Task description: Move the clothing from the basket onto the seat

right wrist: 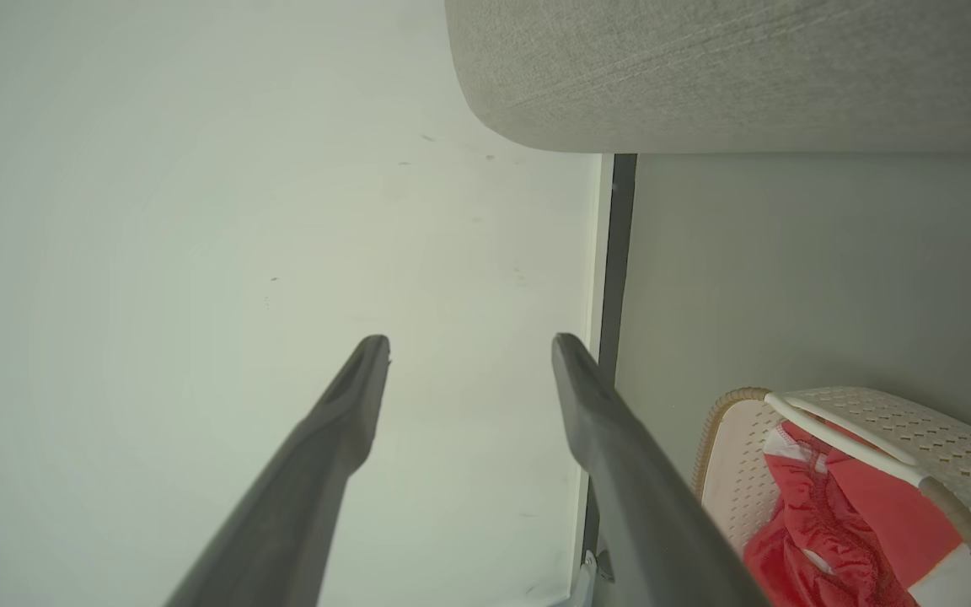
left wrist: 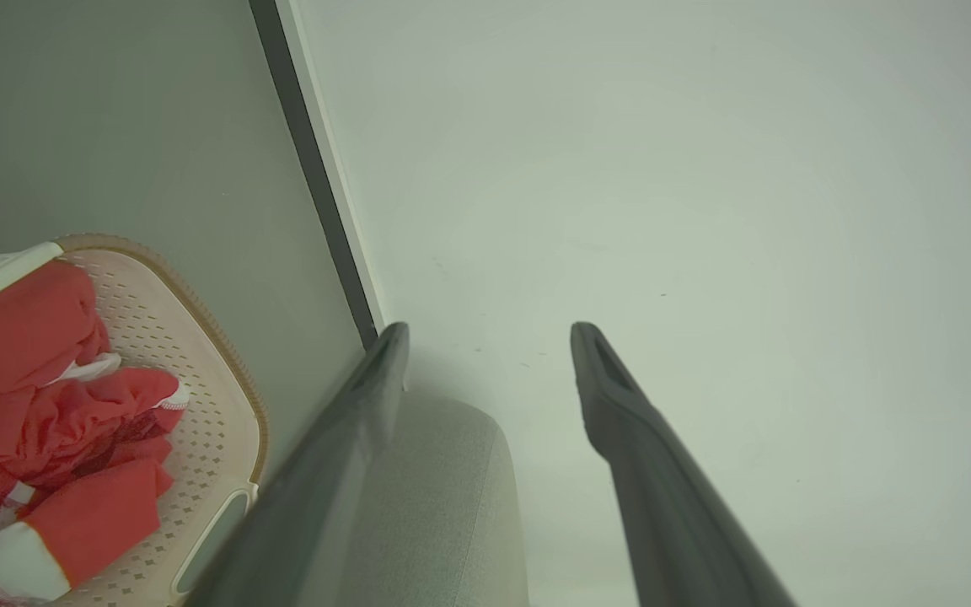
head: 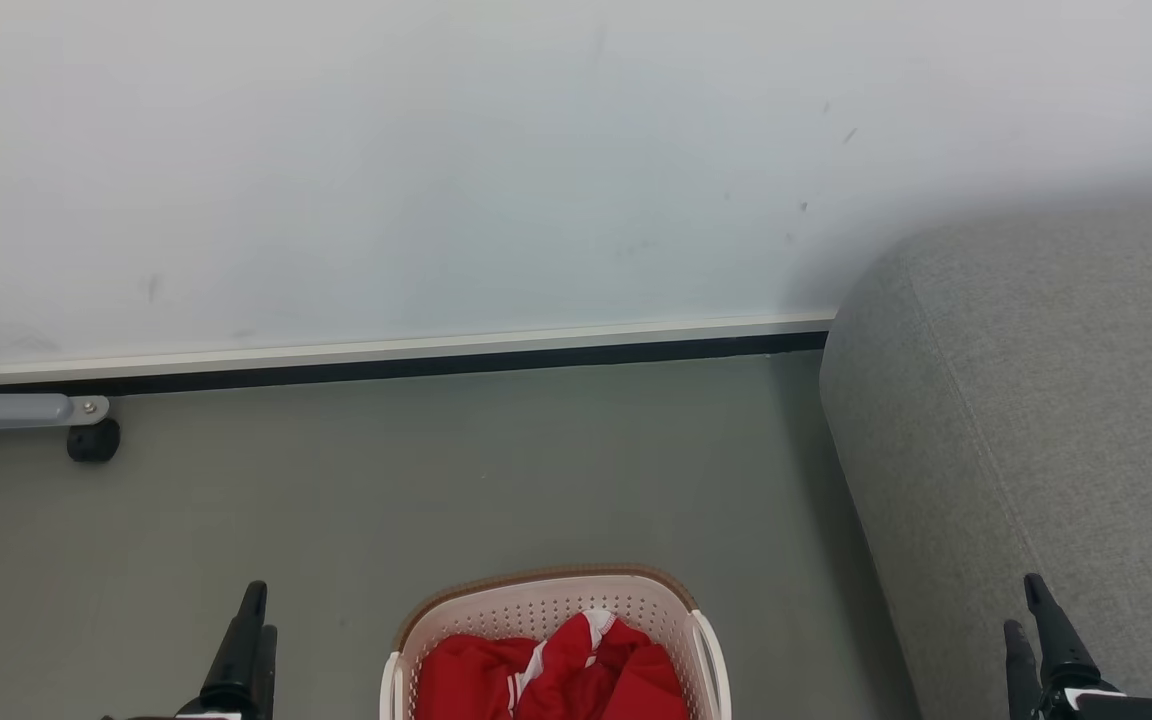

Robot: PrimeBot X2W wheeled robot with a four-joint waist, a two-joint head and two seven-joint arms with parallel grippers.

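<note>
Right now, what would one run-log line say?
clothing: in basket | seat: right of basket | left gripper: open, holding nothing | right gripper: open, holding nothing

Matte black two-fingered left gripper (head: 261, 610) and matching right gripper (head: 1023, 602).
Each has two long, slim fingers (left wrist: 646, 472) of smooth dark plastic that taper to rounded tips, with a shallow slot on the inner face near each tip. At the right gripper's near end sits a small white patch (head: 1086, 693), perhaps a label.
</note>
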